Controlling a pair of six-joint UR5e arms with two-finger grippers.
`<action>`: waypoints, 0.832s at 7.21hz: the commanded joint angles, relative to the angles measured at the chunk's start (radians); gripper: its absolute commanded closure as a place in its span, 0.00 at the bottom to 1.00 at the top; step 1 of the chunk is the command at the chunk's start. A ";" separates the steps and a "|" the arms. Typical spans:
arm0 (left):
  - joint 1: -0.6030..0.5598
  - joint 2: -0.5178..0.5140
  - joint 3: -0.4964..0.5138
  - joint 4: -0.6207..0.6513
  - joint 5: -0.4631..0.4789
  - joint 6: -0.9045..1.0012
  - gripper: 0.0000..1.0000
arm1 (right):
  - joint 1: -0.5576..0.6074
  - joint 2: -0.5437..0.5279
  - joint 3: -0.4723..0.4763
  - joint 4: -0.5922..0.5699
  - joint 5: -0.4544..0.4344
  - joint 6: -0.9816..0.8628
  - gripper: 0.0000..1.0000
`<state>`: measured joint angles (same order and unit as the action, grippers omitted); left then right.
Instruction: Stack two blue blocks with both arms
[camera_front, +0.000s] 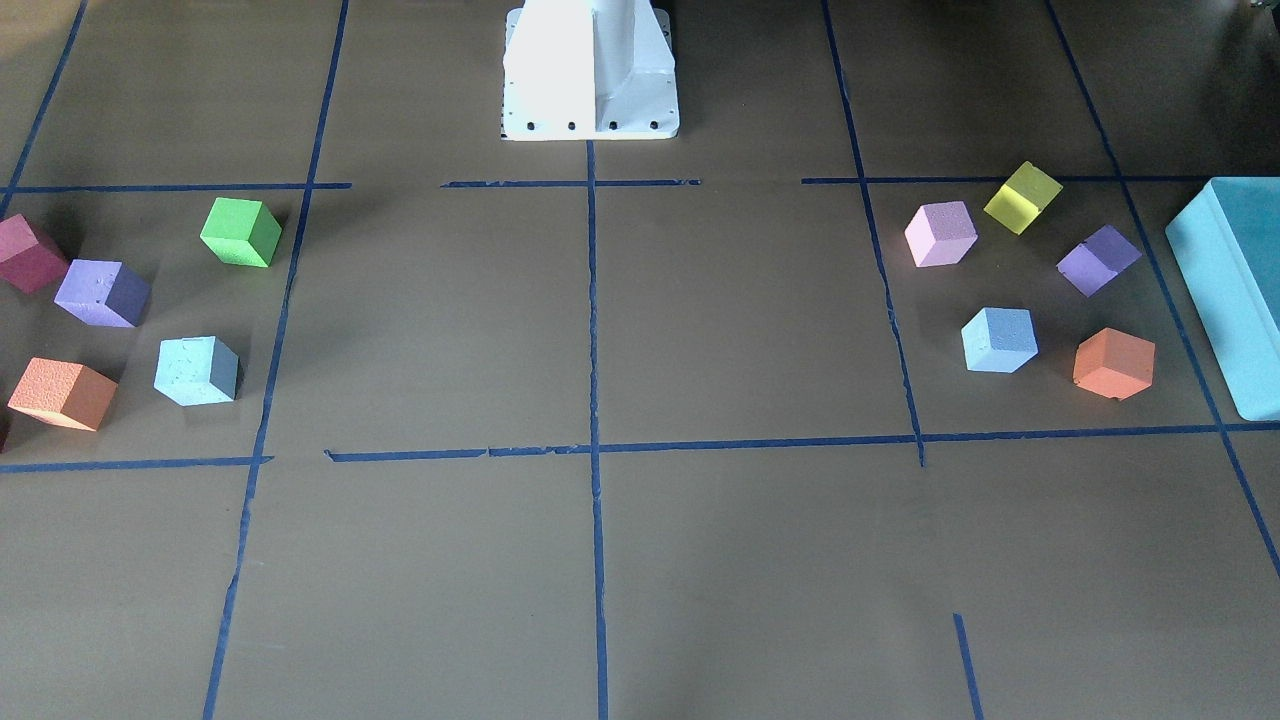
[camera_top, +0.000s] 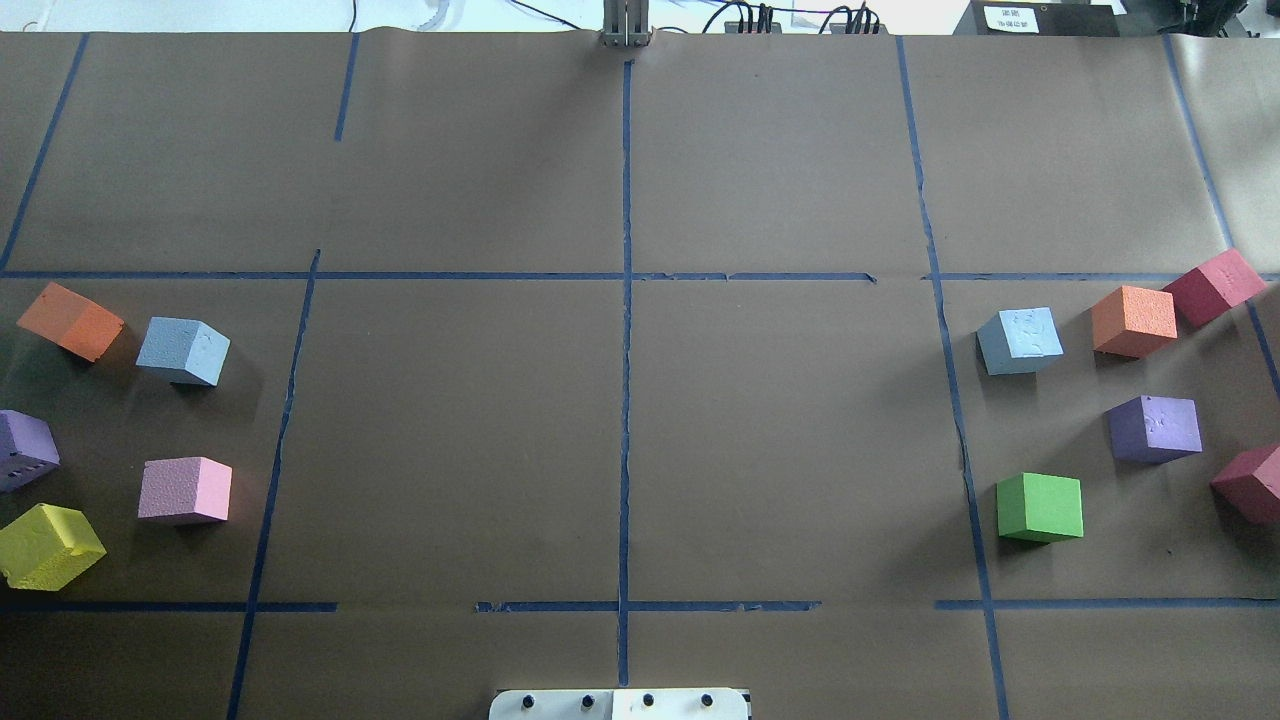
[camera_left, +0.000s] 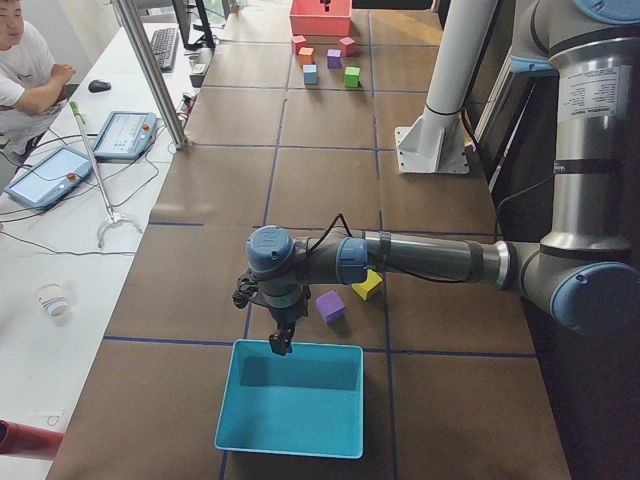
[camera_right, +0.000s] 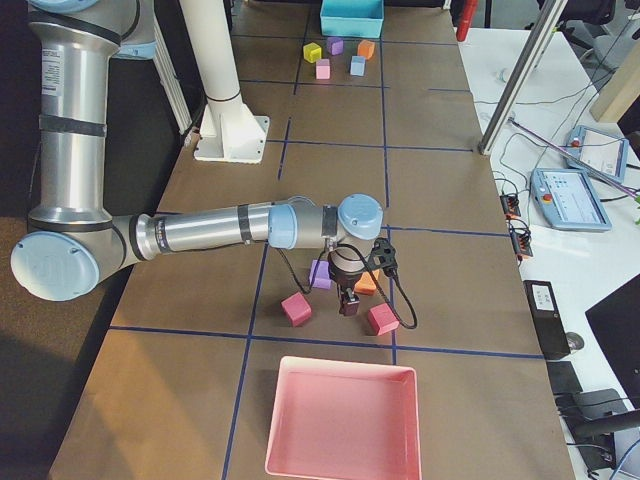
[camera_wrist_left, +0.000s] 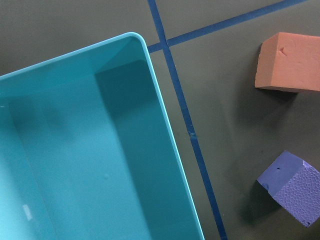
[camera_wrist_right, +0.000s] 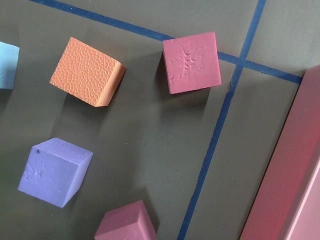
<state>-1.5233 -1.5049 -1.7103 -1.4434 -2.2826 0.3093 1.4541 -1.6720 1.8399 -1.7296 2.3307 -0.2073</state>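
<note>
Overhead exterior shows the left blue block (camera_top: 183, 350) and right blue block (camera_top: 1020, 341) well apart at opposite worktop (camera_top: 620, 450) ends, each near an orange cube (camera_top: 70, 320) that a careless descent could knock, while whether the left end effector (camera_left: 281, 344) and right end effector (camera_right: 348, 302) are wide or narrow cannot be told.

The left arm (camera_left: 430, 258) stands upright from the shoulder, bends at the elbow and runs its forearm out level, and at its end the left pincer (camera_left: 281, 342) hangs pointing straight down. The right arm (camera_right: 200, 232) holds the same pose, its forearm level and the right pincer (camera_right: 348, 300) pointing down. From these side views it cannot be told whether either pincer is parted or closed.
</note>
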 joint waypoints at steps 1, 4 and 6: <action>0.005 -0.003 -0.008 0.003 0.006 -0.002 0.00 | -0.003 0.018 0.001 0.001 0.002 0.002 0.00; 0.011 -0.001 0.006 -0.002 -0.003 -0.003 0.00 | -0.163 0.078 -0.017 0.253 0.030 0.360 0.00; 0.011 -0.001 0.006 -0.002 -0.003 -0.003 0.00 | -0.341 0.112 -0.025 0.480 -0.061 0.755 0.00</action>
<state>-1.5126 -1.5064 -1.7048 -1.4449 -2.2855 0.3068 1.2249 -1.5842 1.8198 -1.3832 2.3343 0.3148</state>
